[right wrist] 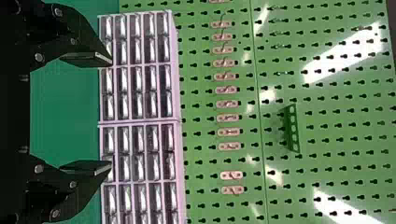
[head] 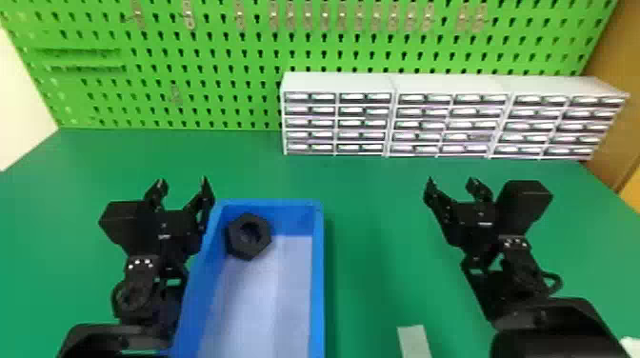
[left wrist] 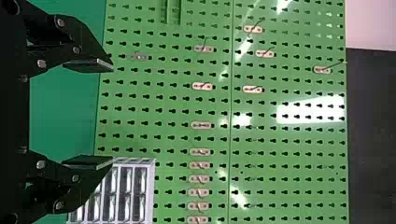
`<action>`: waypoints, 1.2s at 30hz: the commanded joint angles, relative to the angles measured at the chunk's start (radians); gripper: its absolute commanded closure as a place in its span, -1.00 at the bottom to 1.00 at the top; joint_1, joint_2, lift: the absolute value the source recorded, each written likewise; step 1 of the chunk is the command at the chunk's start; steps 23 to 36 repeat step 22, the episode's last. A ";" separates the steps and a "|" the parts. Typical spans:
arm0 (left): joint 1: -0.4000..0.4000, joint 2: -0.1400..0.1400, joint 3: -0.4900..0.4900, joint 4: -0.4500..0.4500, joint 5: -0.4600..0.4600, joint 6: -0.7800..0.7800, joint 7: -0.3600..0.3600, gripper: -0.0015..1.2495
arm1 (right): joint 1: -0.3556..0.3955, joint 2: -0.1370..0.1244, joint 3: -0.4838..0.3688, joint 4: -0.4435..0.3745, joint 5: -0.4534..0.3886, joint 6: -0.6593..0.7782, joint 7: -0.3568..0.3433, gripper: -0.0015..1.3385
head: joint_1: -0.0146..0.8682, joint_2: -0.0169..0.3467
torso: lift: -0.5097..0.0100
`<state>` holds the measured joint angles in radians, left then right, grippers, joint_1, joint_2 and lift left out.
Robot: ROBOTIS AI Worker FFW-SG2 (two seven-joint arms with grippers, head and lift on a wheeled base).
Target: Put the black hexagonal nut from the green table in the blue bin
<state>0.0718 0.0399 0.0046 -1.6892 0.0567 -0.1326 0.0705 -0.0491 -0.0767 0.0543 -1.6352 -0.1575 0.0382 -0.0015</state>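
From where I stand, the blue bin (head: 318, 285) sits on the green worktop (head: 371, 266), and the black hexagonal nut (head: 240, 250) is inside it, up in the bin's far left corner, with its hole showing. Just to the left of the bin, close by its far end, is the left end effector (head: 183, 183), its two black fingers spread well apart with nothing pinched in them; whether its inner finger brushes the bin's rim, I can't tell. The left wrist view has the same wide gap between the flat pads (left wrist: 93, 65). Well off to the right of the bin is the right end effector (head: 451, 181), its fingers also spread wide and holding nothing, and the right wrist view agrees, pad well apart from pad (right wrist: 88, 58). A pale strip (head: 413, 340) lies on the worktop to the right of the bin, between it and the right arm. Beyond the bin and off to its right stand the drawer cabinets (head: 338, 83), and behind it all rises the green pegboard (head: 214, 95).
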 commanded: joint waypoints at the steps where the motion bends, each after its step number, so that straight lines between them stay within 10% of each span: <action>1: -0.001 0.000 -0.002 -0.001 0.000 0.001 0.000 -0.14 | 0.000 0.000 0.001 0.000 0.000 0.000 0.000 -0.28 | 0.52 -0.59 | 0.59; 36: -0.001 0.000 0.000 0.000 0.000 0.001 0.000 -0.14 | 0.000 -0.003 0.004 0.000 -0.002 0.011 0.000 -0.28 | 0.52 -0.59 | 0.59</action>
